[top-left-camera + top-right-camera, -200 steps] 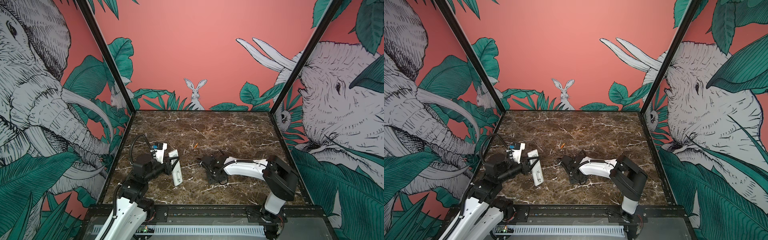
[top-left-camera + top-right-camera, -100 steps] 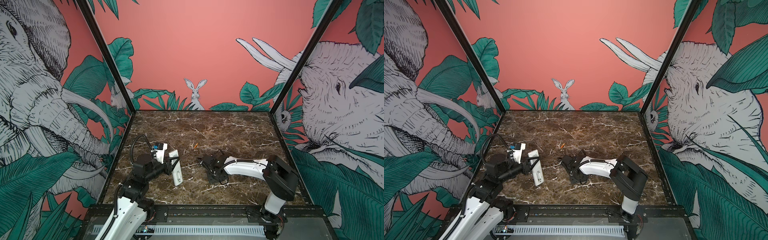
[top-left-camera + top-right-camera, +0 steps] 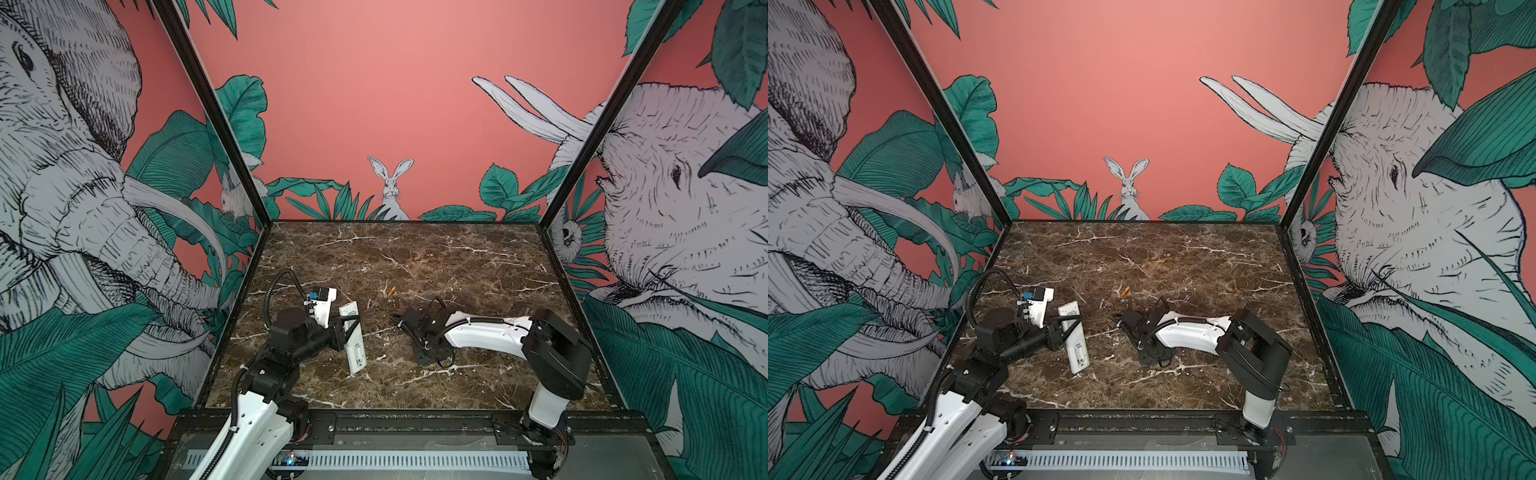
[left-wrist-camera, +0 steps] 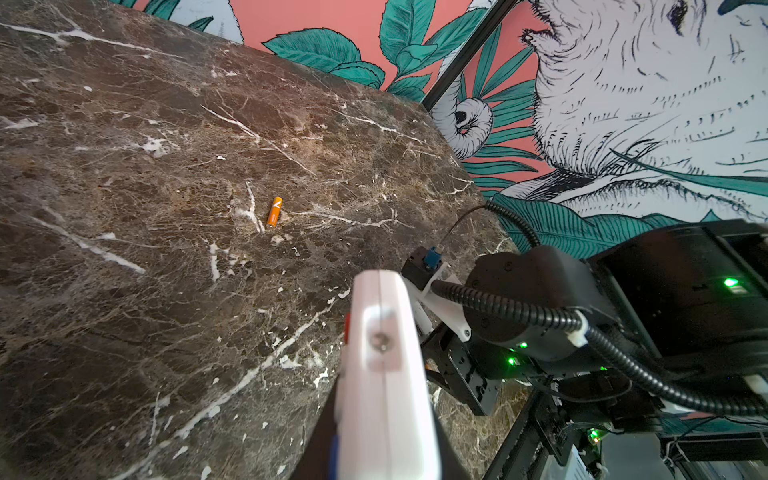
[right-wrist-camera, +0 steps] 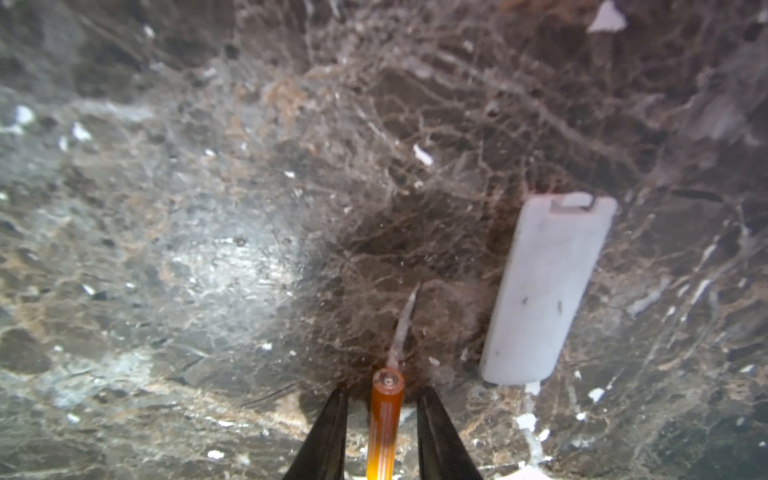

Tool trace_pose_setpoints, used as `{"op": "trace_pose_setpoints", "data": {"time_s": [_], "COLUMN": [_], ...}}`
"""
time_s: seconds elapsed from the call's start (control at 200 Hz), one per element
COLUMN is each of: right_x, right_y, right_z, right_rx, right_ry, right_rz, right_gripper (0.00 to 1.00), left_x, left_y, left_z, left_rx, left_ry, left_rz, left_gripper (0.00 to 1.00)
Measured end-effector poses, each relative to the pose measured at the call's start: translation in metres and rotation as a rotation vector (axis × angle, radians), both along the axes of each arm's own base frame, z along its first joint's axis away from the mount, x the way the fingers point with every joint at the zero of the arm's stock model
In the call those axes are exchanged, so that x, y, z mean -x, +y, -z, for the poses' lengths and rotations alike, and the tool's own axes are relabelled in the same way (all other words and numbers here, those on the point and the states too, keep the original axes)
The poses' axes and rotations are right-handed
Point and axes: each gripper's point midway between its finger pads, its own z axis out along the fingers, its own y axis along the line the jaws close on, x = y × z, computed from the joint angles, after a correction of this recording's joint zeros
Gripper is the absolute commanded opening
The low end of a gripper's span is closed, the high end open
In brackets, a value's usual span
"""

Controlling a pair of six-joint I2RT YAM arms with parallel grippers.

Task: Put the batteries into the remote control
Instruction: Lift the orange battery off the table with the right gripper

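Starting nearest the front: the left gripper (image 3: 348, 327) is clamping the remote control (image 3: 356, 353) around its middle. The remote's near end is either resting on the marble table (image 3: 415, 257) or hanging just above it, can't tell which. Just across from it, the right gripper (image 5: 382, 392) is pointing down with its jaws only slightly apart. They're straddling one battery (image 5: 384, 419) with a sliver of gap showing on each side, so I'm reading that as not squeezing it yet.

What's worrying me: that's a round, slick thing lying on hard stone, so if one finger is landing first it's probably rolling sideways or squirting out. The loose white battery cover (image 5: 544, 291) is lying just beside it, so a sloppy close is likely shoving that around too. Both arms are also working near each other mid-table, so carrying the battery across is risking a bump into the remote.

Further back, the second battery (image 3: 391, 291) is sitting alone. Beyond it the marble is running bare up to the back wall (image 3: 374, 104), and the side walls (image 3: 665, 228) are standing well apart from both grippers, so there's plenty of room for swinging
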Motion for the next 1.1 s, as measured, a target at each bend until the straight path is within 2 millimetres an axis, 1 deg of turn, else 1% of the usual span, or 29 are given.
{"op": "trace_pose_setpoints", "data": {"time_s": [0.435, 1.1], "right_x": [-0.0051, -0.0073], "right_y": [0.0035, 0.0048], "right_z": [-0.0001, 0.0002], "right_rx": [0.0, -0.011], "right_ry": [-0.009, -0.013], "right_rz": [-0.001, -0.014], "right_gripper": [0.24, 0.07], "left_x": [-0.0007, -0.0029], "left_y": [-0.0003, -0.0012], "left_z": [-0.0016, -0.0016], "left_rx": [0.003, 0.009], "left_ry": [-0.007, -0.002], "left_rz": [0.0, -0.002], "left_gripper": [0.0, 0.0]}}
